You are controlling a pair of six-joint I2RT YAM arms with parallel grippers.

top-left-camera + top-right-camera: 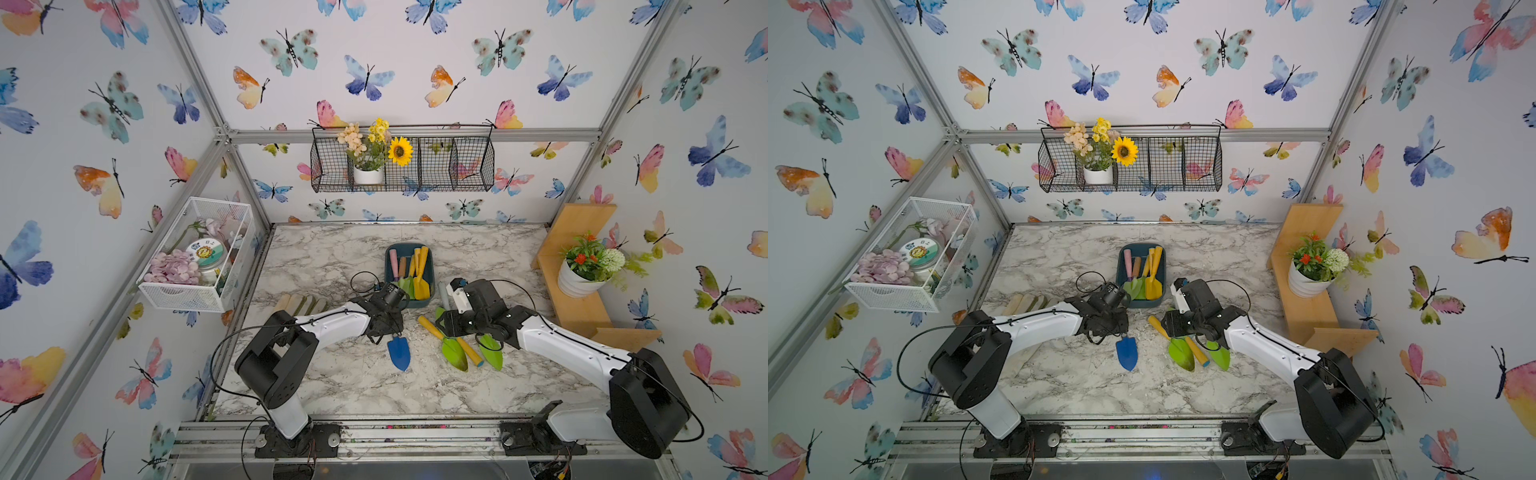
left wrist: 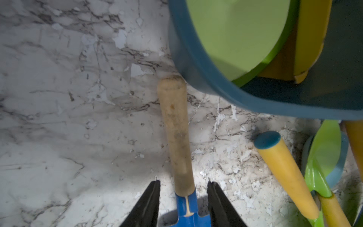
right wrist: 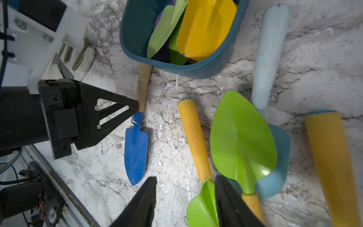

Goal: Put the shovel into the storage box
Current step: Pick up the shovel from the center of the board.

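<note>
Your left gripper [image 2: 183,183] has its jaws apart, one on each side of the blue shovel [image 1: 399,353] where the wooden handle meets the blade, and neither touches it. That shovel lies flat on the table [image 1: 332,374], outside the storage box [image 3: 198,71], with its handle end up against the box's near wall. Your right gripper [image 3: 186,177] is apart too, hovering above a green shovel [image 3: 194,141] with a yellow handle. A yellow shovel [image 1: 422,276] lies inside the box among others.
</note>
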